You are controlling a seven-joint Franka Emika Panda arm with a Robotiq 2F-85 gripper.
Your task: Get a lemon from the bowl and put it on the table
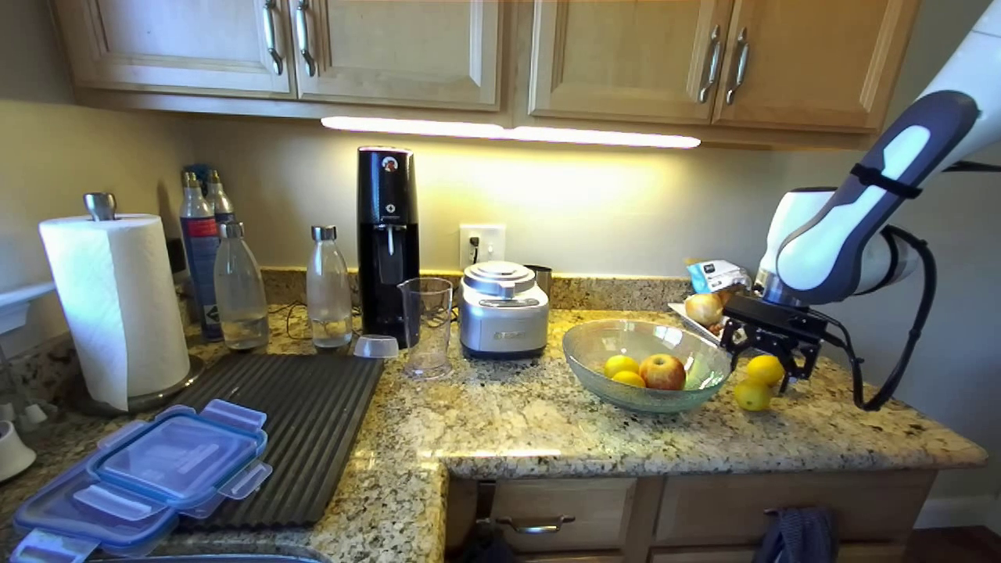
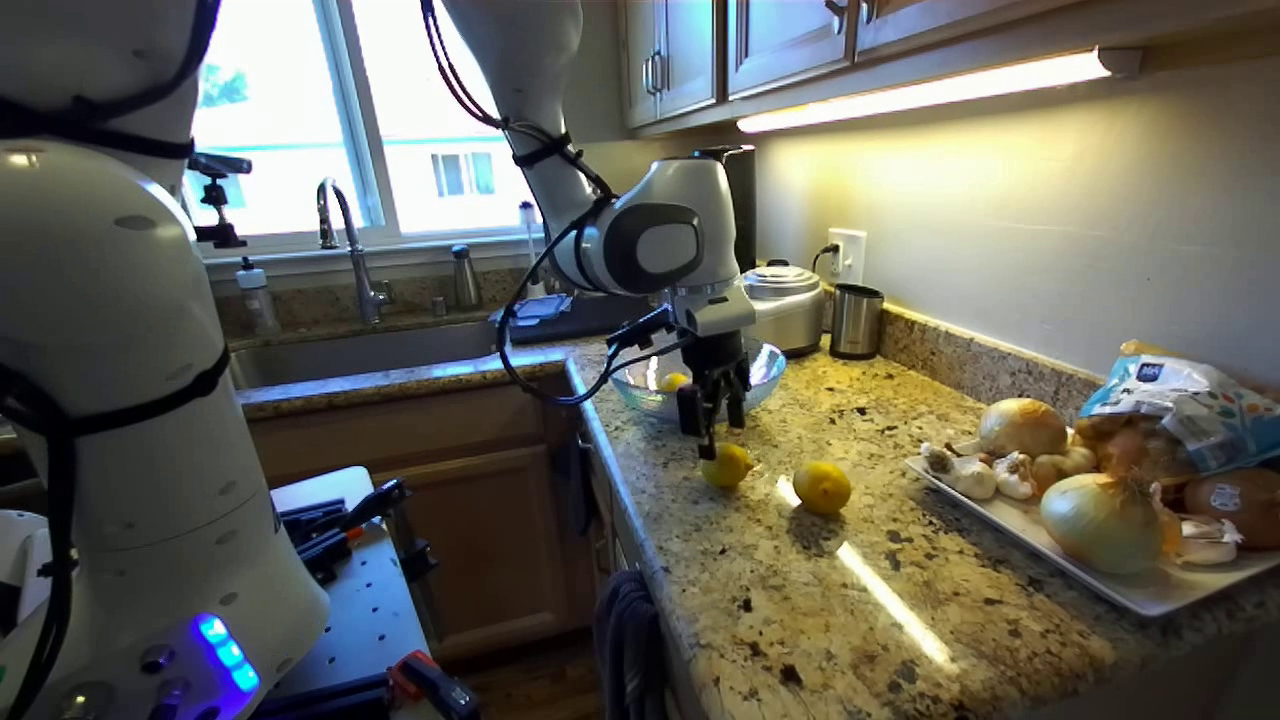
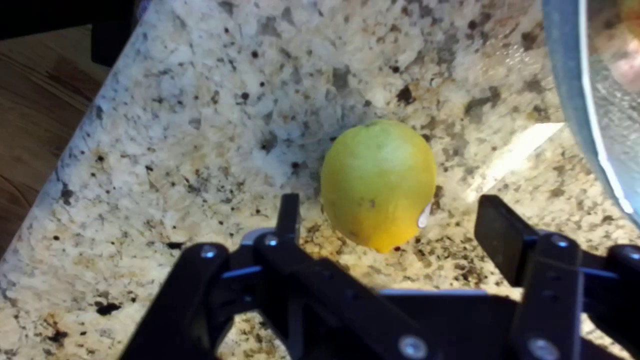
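Lemon [image 3: 378, 185], small, oval, yellow with a greenish end: it is lying on the tan-and-brown speckled polished granite table [image 1: 500, 422], which all views show.
Pale wooden upper cabinets [image 1: 633, 62]: they hang above the table, and a long bright white lamp strip [image 1: 594, 138] is fixed under them.
White-and-grey robot arm [image 1: 860, 211]: it reaches over the table and is bent downward at the wrist.
Black ribbed mat [image 1: 328, 414]: it lies flat on the table, and blue-edged clear plastic lids [image 1: 184, 457] lie partly on it.
Wide, shallow, clear glass bowl [image 1: 661, 400]: it stands upright on the table; inside there are a round red-and-yellow apple [image 1: 663, 372] and two yellow lemons [image 1: 622, 364].
White rectangular plate [image 2: 1150, 592]: it carries round brown-yellow onions [image 2: 1100, 525] and white garlic [image 2: 970, 477].
Black two-finger gripper [image 3: 390, 215]: it points down to the first lemon and is near the bowl.
Second lemon [image 2: 822, 487], yellow and oval: it lies on the table too, apart from the first one, on the side toward the plate.
Place of the first lemon: outside of the bowl and near it, below the gripper; one small white patch shows at its edge.
Fingers [image 3: 502, 242], black: they are spread wide; in the wrist view the first lemon appears between them, with a gap at each side.
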